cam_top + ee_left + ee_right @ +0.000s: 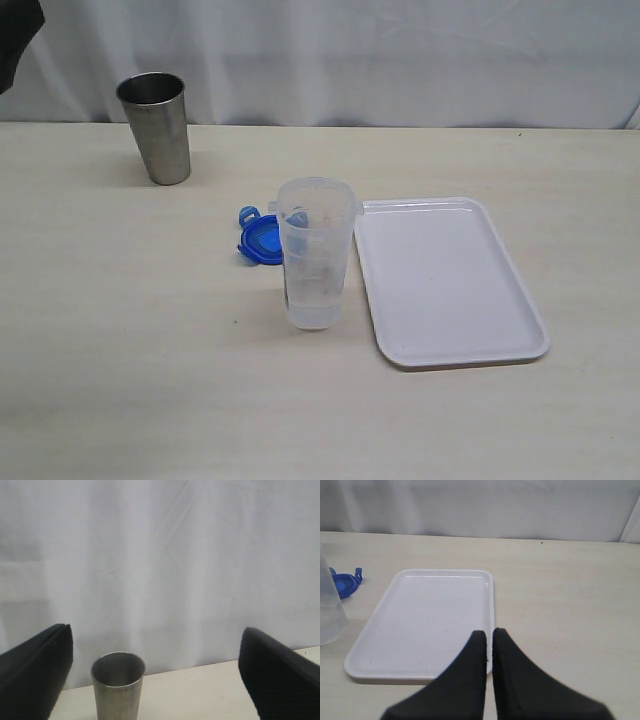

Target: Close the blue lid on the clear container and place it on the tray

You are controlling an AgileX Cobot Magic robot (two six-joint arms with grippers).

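Observation:
The clear container stands upright and uncovered at the table's middle, just left of the white tray. The blue lid lies flat on the table behind and left of the container, partly hidden by it. In the right wrist view the tray, the lid and a sliver of the container show ahead of my right gripper, which is shut on nothing, short of the tray. My left gripper is open and empty, facing the steel cup. Only a part of my left gripper shows in the exterior view.
A grey stainless-steel cup stands upright at the back left, also seen in the left wrist view as the steel cup. A white curtain hangs behind the table.

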